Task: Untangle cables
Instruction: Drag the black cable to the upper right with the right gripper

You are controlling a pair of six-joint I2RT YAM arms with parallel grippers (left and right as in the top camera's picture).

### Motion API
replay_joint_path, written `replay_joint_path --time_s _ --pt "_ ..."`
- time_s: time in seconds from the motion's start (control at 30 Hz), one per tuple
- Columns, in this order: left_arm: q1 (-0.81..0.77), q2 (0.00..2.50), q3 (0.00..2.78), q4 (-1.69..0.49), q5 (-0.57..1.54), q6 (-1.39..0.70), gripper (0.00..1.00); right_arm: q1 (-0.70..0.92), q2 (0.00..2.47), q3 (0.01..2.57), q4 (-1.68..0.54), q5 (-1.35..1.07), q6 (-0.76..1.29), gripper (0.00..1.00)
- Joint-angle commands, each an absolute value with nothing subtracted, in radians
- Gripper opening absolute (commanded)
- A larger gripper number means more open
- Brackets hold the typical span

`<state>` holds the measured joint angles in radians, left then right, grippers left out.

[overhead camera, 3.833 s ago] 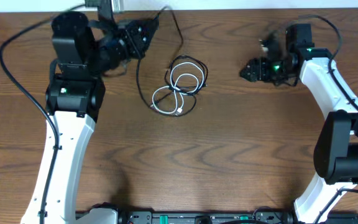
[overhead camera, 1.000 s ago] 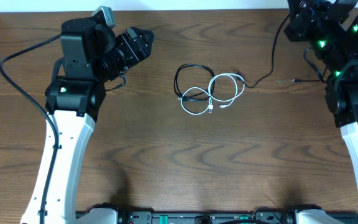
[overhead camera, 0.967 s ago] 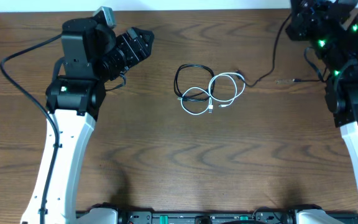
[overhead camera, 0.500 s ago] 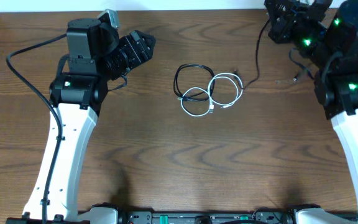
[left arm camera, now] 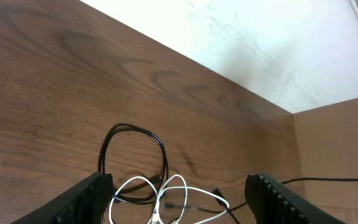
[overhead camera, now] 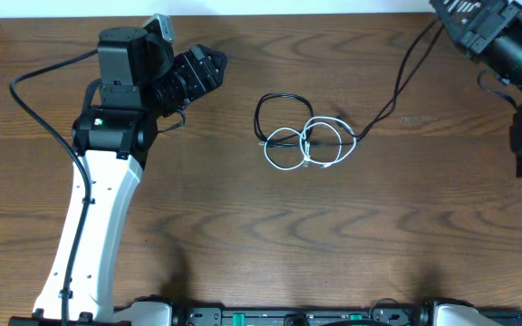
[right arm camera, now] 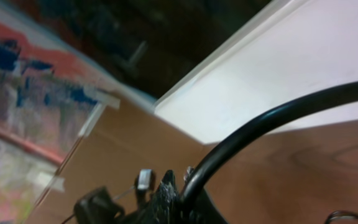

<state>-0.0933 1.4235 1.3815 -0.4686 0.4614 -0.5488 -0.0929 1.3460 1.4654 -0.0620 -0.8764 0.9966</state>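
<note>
**Cables not yet apart, one black end in the right gripper**

On the left, our left gripper hovers above the dark brown wooden table. Its two fingers are spread wide and nothing is between them. It points toward the middle, and the cables lie well apart from it, on its right.

In the middle lies the bundle. The thin black cable with small plugs makes one round loop. The thin white cable makes smaller loops just beside it and crosses it in several places. We judge that most of the work is left, because the two cords are not separated.

From the bundle, a straight stretch of the black cable runs to the far right corner. There our right gripper is closed on it, and the wrist view shows the cord leaving the pinched fingers. Drawing this end out of the white loops seems to be the step in hand.
</note>
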Motion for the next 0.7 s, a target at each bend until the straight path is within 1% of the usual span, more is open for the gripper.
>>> replay_joint_path --time_s 0.0,0.07,0.1,0.23,0.37,0.47,0.53,0.6,0.63,0.67 --pt "-0.091 1.431 1.391 -0.471 0.458 -0.535 0.73 -0.043 1.329 1.485 -0.115 -0.884 0.966 0.01" --pt "-0.091 1.431 1.391 -0.474 0.458 -0.535 0.73 -0.042 1.329 1.485 -0.186 -0.836 0.912 0.01" --pt "-0.091 1.431 1.391 -0.488 0.456 -0.535 0.79 -0.043 1.329 1.485 -0.244 -0.79 0.859 0.01" --pt "-0.091 1.431 1.391 -0.54 0.447 -0.535 0.91 -0.051 1.319 1.488 -0.294 -0.698 0.769 0.01" --pt "-0.091 1.431 1.391 -0.587 0.448 -0.535 0.93 -0.052 1.276 1.496 -0.339 -0.719 0.779 0.01" --pt "-0.091 1.431 1.391 -0.59 0.448 -0.535 0.94 -0.051 1.262 1.496 -0.344 -0.782 0.876 0.01" --pt "-0.091 1.431 1.391 -0.59 0.448 -0.535 0.94 -0.038 1.262 1.496 -0.311 -0.814 0.922 0.01" --pt "-0.091 1.431 1.391 -0.59 0.448 -0.535 0.95 -0.049 1.262 1.496 -0.226 -0.846 0.946 0.01" --pt "-0.091 1.431 1.391 -0.59 0.447 -0.535 0.95 -0.061 1.261 1.501 -0.202 -0.843 0.937 0.01" --pt "-0.091 1.431 1.391 -0.59 0.447 -0.535 0.95 -0.084 1.261 1.511 -0.211 -0.816 0.883 0.01"
